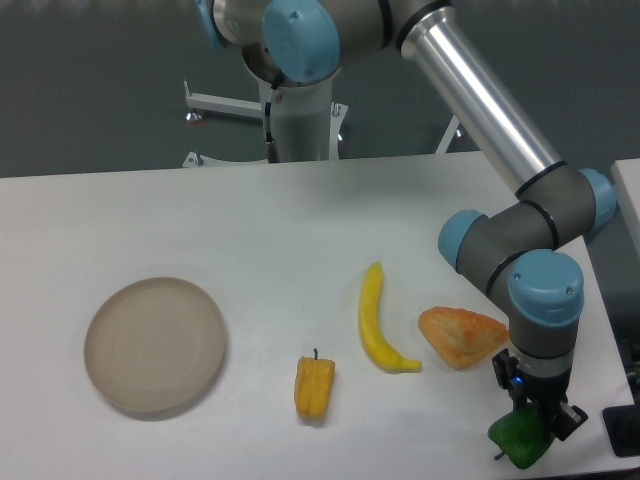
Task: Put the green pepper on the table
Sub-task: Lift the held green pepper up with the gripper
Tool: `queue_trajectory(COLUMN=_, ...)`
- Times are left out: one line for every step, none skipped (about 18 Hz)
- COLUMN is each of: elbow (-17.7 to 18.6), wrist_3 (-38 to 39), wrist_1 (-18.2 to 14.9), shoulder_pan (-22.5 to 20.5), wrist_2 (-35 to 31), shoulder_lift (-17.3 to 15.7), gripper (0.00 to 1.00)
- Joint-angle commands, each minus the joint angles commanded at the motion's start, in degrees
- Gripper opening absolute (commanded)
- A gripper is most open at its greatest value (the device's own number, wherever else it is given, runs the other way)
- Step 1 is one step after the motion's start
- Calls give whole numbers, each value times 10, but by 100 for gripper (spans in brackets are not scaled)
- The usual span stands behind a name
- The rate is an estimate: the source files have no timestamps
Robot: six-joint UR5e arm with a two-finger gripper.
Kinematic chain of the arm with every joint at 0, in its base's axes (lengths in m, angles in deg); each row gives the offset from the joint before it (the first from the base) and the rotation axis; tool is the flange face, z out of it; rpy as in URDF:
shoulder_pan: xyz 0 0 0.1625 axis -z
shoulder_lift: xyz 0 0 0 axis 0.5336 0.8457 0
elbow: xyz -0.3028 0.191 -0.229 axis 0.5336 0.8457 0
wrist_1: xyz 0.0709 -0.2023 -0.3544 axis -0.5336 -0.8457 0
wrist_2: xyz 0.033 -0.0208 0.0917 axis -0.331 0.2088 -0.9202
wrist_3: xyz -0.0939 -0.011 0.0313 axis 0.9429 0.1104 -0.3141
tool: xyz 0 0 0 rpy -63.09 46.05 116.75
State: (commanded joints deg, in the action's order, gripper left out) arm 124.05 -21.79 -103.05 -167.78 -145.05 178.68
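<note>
The green pepper (519, 439) is at the near right corner of the table (300, 220), close to the front edge, with the gripper (537, 418) directly over it. The dark fingers come down around the pepper's upper part and appear to be closed on it, pressing against its top and right side; whether the pepper rests on the tabletop or hangs above it cannot be told from this view. A short dark stem pokes out at the pepper's lower left.

The arm's wrist, grey with blue caps, stands upright above the gripper, and the silver forearm runs back and up to the left toward the robot base behind the table.

Just to the upper left of the pepper lies an orange wedge-shaped piece (462, 335), near the wrist but apart from both the gripper and the pepper. Left of it, a yellow banana (377, 322) lies curved, its lower tip pointing toward the wedge and close to it. Further left and a little nearer the front, a yellow-orange pepper (314, 386) lies on its side with its dark stem up. Well apart on the left side of the table rests a round beige plate (155, 345). A dark object shows at the right edge of the view, beside the gripper
</note>
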Motion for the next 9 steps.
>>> queue_trajectory(elbow=3, wrist_3=0, wrist_1=0, shoulder_pan=0, wrist_2=0, shoulder_lift=-1, gripper=36)
queue_trajectory(elbow=6, wrist_3=0, wrist_1=0, shoulder_pan=0, wrist_2=0, shoulder_lift=-3, gripper=36)
queue_trajectory(elbow=8, wrist_3=0, wrist_1=-4, shoulder_pan=0, wrist_2=3, shoulder_lift=-6, gripper=36)
queue_trajectory(elbow=9, wrist_3=0, wrist_1=-14, shoulder_pan=0, wrist_2=4, shoulder_lift=-11, gripper=36)
queue_trajectory(elbow=11, wrist_3=0, wrist_1=-28, shoulder_pan=0, wrist_2=8, shoulder_lift=-17, gripper=36)
queue_trajectory(elbow=17, wrist_3=1, wrist_1=-40, shoulder_pan=0, wrist_2=8, shoulder_lift=-23, gripper=36)
queue_trajectory(elbow=26, wrist_3=2, wrist_1=-45, shoulder_pan=-1, wrist_2=9, shoulder_lift=-32, gripper=36)
queue_trajectory(elbow=41, wrist_3=3, wrist_1=-45, shoulder_pan=-3, wrist_2=9, shoulder_lift=-43, gripper=36)
queue_trajectory(elbow=58, wrist_3=3, wrist_1=-46, shoulder_pan=-5, wrist_2=10, shoulder_lift=-56, gripper=36)
